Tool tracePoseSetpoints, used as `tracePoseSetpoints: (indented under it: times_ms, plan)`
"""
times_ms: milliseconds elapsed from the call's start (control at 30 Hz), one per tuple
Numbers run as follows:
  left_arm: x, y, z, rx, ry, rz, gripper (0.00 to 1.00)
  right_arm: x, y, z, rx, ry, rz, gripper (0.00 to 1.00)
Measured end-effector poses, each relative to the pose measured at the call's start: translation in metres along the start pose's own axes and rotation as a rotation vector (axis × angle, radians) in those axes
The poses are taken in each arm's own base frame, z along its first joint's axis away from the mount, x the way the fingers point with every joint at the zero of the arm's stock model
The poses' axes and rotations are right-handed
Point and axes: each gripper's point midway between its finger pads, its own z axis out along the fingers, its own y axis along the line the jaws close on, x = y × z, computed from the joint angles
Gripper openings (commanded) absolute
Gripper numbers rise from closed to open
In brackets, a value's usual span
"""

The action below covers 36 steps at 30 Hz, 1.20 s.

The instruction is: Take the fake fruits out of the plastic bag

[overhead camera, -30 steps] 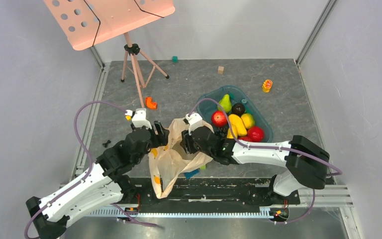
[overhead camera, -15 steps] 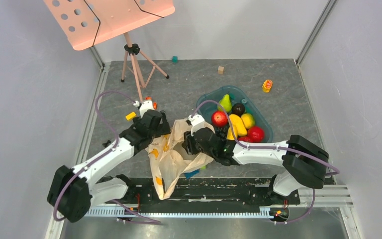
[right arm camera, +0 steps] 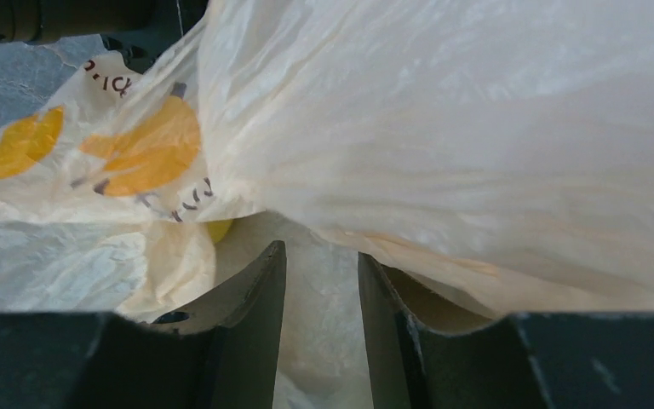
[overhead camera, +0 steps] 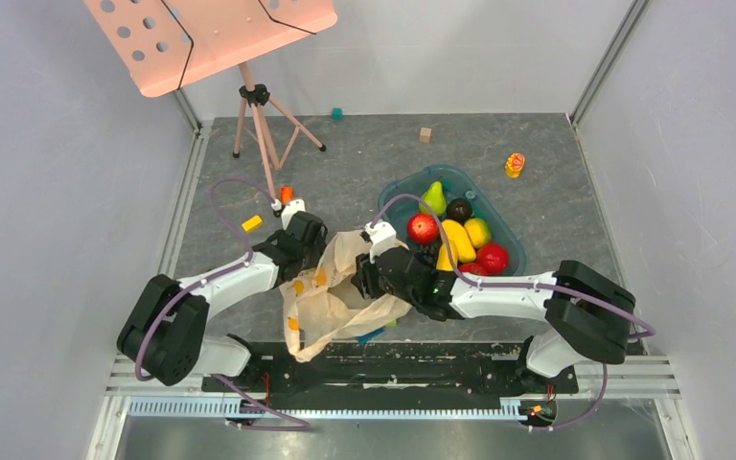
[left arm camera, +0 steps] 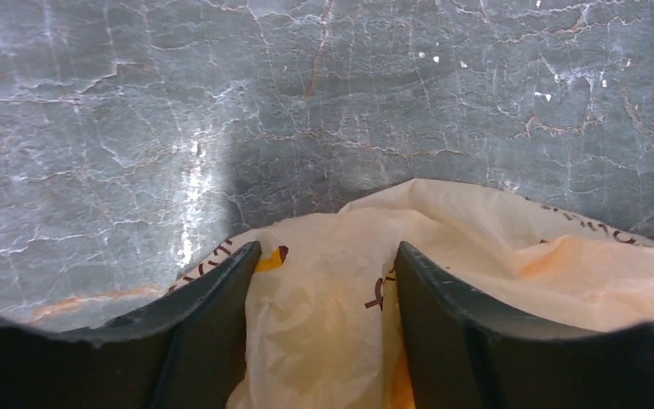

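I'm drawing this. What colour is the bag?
Cream bag with yellow prints; right wrist view shows best.

A pink music stand (overhead camera: 211, 38) stands far left; a teal tray (overhead camera: 402, 187) lies right of centre.

- Top view: looks steeply down from above and behind the arm bases (overhead camera: 220, 355), far off, taking in the whole table (overhead camera: 374, 153) and the bag (overhead camera: 331, 297).
- Left wrist view: sits just behind the left gripper (left arm camera: 325, 249) and faces forward and down along it, very near; bag between the jaws, table beyond the tips.
- Right wrist view: sits just behind the right gripper (right arm camera: 320, 251), nearer still; bag between, above and beyond the jaws, a sliver of table far to their left.
- All three views share the bag and some table.
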Motion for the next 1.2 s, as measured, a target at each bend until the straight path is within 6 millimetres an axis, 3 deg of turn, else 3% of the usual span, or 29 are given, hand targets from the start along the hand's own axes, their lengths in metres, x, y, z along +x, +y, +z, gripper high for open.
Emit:
tracePoseSetpoints:
  times_ms: [133,233,333,533,800,1200]
  plan:
    - [0.003,-0.005,0.004,0.027,0.009,-0.022,0.23,0.004,-0.005,0.0,0.007,0.001,0.002,0.39]
    - [0.007,-0.009,0.006,0.05,0.024,-0.026,0.17,0.01,-0.014,0.0,0.025,0.012,0.006,0.4]
    - [0.012,-0.013,0.006,0.082,0.036,-0.03,0.15,0.015,-0.018,0.0,0.019,0.018,0.011,0.48]
    - [0.027,-0.018,0.007,0.146,0.064,-0.042,0.02,0.024,0.006,-0.002,-0.139,0.029,0.024,0.71]
    - [0.038,-0.02,-0.003,0.229,0.058,-0.064,0.02,0.029,0.044,0.002,-0.343,0.043,0.059,0.88]
    - [0.049,-0.028,-0.015,0.352,0.055,-0.113,0.02,0.044,0.041,0.023,-0.302,0.073,0.163,0.97]
